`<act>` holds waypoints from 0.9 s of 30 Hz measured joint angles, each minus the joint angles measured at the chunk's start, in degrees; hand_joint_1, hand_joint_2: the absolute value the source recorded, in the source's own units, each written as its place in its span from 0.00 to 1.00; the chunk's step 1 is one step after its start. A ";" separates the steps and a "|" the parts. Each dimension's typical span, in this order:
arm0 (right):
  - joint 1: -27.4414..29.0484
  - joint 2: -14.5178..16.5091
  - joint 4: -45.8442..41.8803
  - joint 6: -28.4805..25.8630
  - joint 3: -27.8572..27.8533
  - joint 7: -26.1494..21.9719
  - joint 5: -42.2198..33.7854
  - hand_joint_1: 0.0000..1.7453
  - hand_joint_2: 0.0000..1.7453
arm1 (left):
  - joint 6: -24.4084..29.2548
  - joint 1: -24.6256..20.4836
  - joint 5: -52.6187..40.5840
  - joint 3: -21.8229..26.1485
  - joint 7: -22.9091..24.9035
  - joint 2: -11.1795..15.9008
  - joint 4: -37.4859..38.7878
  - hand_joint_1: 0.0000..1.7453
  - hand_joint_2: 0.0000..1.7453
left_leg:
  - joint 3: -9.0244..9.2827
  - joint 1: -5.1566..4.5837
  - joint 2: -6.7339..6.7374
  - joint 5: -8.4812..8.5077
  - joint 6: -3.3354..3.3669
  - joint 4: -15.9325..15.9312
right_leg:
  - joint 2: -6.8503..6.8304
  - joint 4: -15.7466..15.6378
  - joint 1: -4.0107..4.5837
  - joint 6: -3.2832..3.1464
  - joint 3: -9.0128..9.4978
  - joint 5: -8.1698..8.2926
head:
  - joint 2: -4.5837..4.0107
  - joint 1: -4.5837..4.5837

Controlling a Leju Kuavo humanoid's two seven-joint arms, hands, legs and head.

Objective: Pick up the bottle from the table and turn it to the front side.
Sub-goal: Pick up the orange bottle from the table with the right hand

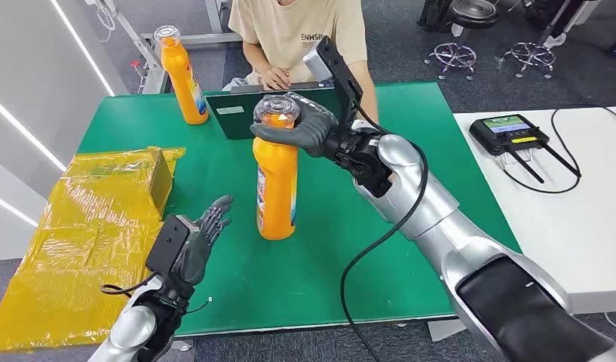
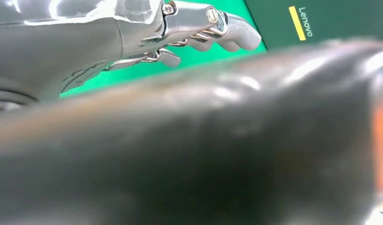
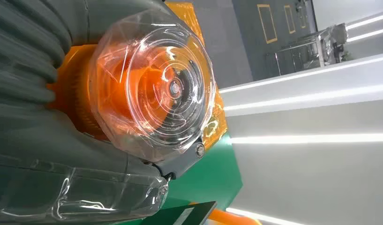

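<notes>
An orange bottle (image 1: 276, 188) with a clear cap (image 3: 154, 89) is held upright above the middle of the green table (image 1: 327, 264). My right hand (image 1: 301, 124) grips it around the neck, just under the cap, with fingers wrapped from the right. My left hand (image 1: 203, 234) hovers to the left of the bottle, fingers (image 2: 213, 28) spread, holding nothing and not touching it. A second orange bottle (image 1: 182, 75) stands at the table's far left corner.
Cardboard wrapped in yellow tape covers the table's left side. A dark Lenovo laptop (image 1: 248, 113) lies at the far edge in front of a seated person (image 1: 301, 38). A white table on the right carries a black controller (image 1: 510, 134) with cables.
</notes>
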 joint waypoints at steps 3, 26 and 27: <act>-0.41 0.87 1.83 0.66 0.00 -0.95 0.26 1.00 1.00 | 0.60 -0.95 -0.52 0.00 -0.90 -0.50 1.16 0.00 0.00 | 0.00 0.00 0.00 0.00 0.00 0.00 | 0.00 0.01 0.00 0.00 0.00 0.00 | 0.00 -0.01; -6.45 5.22 6.28 -1.82 -4.02 0.56 -3.83 1.00 1.00 | 13.27 -8.89 -15.83 -5.26 2.18 -13.71 8.10 0.00 0.75 | 0.00 -0.01 0.00 0.03 0.04 0.08 | 0.01 0.00 -0.05 0.05 0.01 0.04 | 0.00 -0.01; -6.74 5.23 6.43 -1.88 -4.13 0.55 -3.84 1.00 1.00 | 12.81 -9.06 -15.38 -5.53 2.30 -14.12 8.47 0.00 1.00 | 0.00 -0.01 -0.01 0.02 0.04 0.08 | 0.01 0.00 -0.05 0.05 0.01 0.04 | 0.00 -0.01</act>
